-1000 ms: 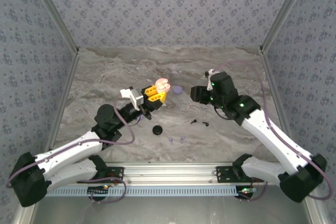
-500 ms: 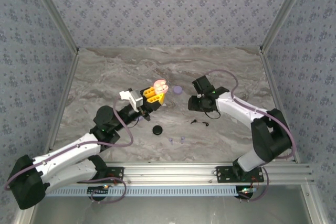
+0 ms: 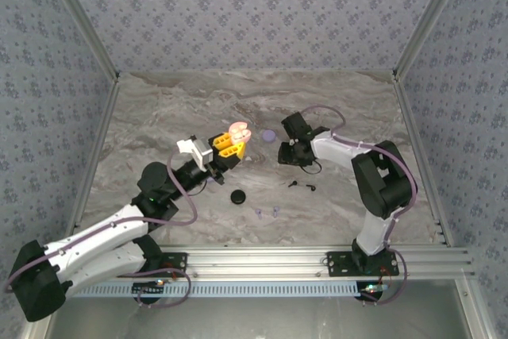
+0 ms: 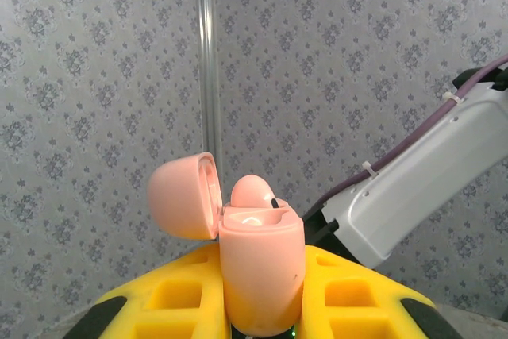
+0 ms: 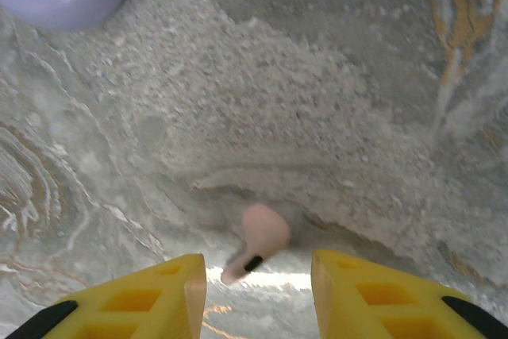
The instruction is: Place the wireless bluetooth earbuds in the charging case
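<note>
Nearest the arm bases, two lavender earbuds (image 3: 259,213) lie side by side on the table (image 3: 159,109). A round black case (image 3: 237,196) sits just beyond them to the left, and two black earbuds (image 3: 294,184) lie to the right.

Farther in, the left claw (image 3: 228,143) is raised off the table and clamped on a pink case (image 4: 262,267). The case stands upright with its lid (image 4: 184,196) swung open to the left. One pink earbud (image 4: 252,194) sits in it, a dark tip showing.

To the right, the right claw (image 5: 258,271) points down, low over the table. Its yellow fingers (image 5: 159,295) are apart, one on each side of a loose pink earbud (image 5: 260,236) lying on the marble, and neither touches it.

Just beyond, between the two claws, rests a lavender case (image 3: 268,136).
</note>
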You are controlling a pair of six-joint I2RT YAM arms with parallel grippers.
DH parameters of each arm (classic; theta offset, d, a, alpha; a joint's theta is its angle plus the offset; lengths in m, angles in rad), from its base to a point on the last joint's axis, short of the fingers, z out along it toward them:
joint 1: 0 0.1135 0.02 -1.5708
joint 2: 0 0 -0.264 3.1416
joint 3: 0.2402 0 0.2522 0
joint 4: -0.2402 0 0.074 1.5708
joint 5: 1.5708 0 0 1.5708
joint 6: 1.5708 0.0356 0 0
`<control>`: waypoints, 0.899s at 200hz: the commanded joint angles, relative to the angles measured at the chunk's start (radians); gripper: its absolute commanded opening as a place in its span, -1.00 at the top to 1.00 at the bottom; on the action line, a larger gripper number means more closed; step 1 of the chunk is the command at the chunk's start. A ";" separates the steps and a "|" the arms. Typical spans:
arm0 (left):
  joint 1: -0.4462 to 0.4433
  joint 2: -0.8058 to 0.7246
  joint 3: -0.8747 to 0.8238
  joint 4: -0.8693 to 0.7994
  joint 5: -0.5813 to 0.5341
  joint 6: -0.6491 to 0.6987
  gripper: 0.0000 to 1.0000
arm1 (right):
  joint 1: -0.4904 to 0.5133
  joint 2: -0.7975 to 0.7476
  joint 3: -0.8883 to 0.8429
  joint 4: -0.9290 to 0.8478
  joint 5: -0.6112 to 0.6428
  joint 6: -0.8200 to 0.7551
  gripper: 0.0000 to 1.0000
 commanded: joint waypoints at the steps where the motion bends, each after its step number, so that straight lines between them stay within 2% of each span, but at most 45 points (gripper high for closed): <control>1: -0.004 -0.022 -0.001 0.007 -0.018 0.021 1.00 | -0.007 0.028 0.038 0.000 0.001 0.009 0.18; 180: -0.004 -0.060 -0.016 -0.025 -0.039 0.027 1.00 | 0.000 0.101 0.085 -0.045 0.007 -0.034 0.55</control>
